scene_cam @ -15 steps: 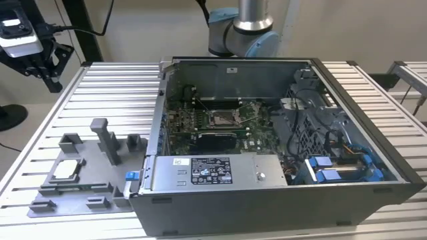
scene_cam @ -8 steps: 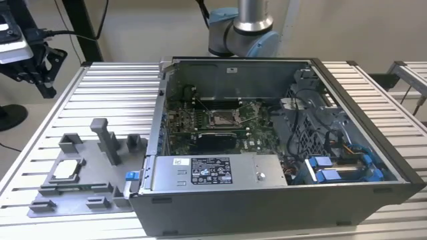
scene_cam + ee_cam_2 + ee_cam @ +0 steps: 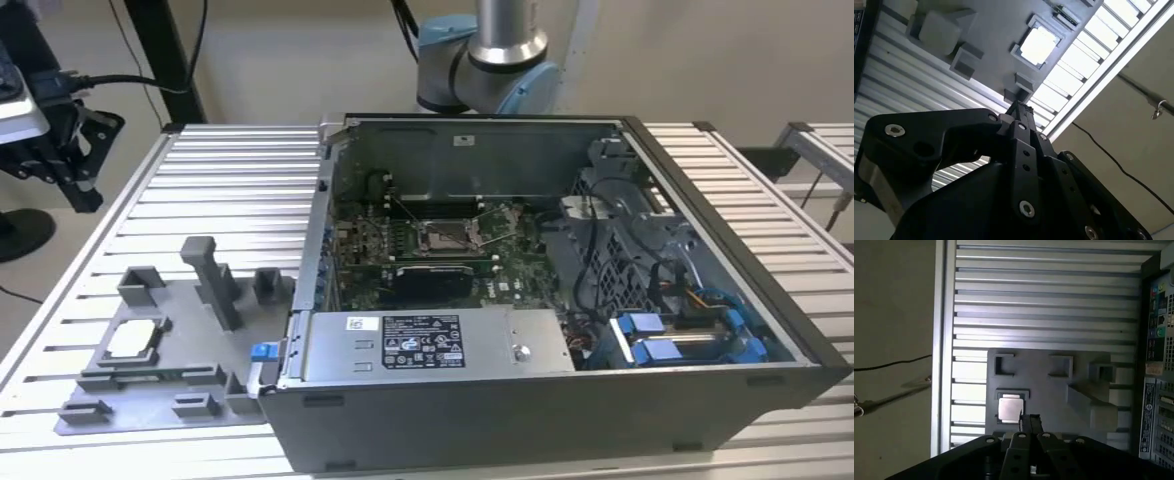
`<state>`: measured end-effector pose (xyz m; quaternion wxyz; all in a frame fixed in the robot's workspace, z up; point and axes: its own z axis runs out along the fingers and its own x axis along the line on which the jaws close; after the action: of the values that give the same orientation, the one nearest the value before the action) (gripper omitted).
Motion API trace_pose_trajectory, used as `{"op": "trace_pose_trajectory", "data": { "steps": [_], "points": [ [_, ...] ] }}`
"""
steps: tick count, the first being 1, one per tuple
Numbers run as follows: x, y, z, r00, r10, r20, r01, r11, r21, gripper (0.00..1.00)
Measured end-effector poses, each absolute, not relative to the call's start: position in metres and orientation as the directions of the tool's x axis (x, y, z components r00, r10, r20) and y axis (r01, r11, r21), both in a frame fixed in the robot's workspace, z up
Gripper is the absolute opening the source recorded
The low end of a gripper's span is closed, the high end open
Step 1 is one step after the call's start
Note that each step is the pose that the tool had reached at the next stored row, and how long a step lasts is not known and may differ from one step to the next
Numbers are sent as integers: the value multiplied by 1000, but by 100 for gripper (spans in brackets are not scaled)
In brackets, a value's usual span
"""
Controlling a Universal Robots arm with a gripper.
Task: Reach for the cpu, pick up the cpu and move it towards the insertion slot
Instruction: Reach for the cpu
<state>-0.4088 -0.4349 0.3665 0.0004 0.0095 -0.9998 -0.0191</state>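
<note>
The gripper (image 3: pixel 1030 419) is hovering above the grey fixture plate (image 3: pixel 1054 390), fingers pressed together and holding nothing, while the cpu (image 3: pixel 1010 407) is lying untouched in its pocket on that plate

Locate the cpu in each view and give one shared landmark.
Exterior view: cpu in a pocket of the grey fixture plate, toward that view's left, outside the computer case.
First wrist view: cpu in the same pocket, just beyond the gripper.
Second wrist view: cpu, bright square in its pocket.
Shared landmark: the grey fixture plate.
</note>
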Motion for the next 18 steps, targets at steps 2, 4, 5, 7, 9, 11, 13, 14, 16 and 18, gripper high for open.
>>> {"op": "trace_pose_trajectory", "data": {
  "steps": [2, 4, 5, 7, 9, 11, 13, 14, 16, 18],
  "points": [
    [-409, -437, 366, -1000, -19, 1, -19, 999, 38, 0],
    [-409, -437, 366, -1000, -19, 1, -19, 999, 38, 0],
    [-409, -437, 366, -1000, -19, 1, -19, 999, 38, 0],
    [-409, -437, 366, -1000, -19, 1, -19, 999, 38, 0],
    [-409, -437, 366, -1000, -19, 1, -19, 999, 38, 0],
    [-409, -437, 366, -1000, -19, 1, -19, 999, 38, 0],
    [-409, -437, 366, -1000, -19, 1, -19, 999, 38, 100],
    [-409, -437, 366, -1000, -19, 1, -19, 999, 38, 100],
    [-409, -437, 366, -1000, -19, 1, -19, 999, 38, 100],
    [-409, -437, 366, -1000, -19, 1, -19, 999, 38, 100]
  ]
}}
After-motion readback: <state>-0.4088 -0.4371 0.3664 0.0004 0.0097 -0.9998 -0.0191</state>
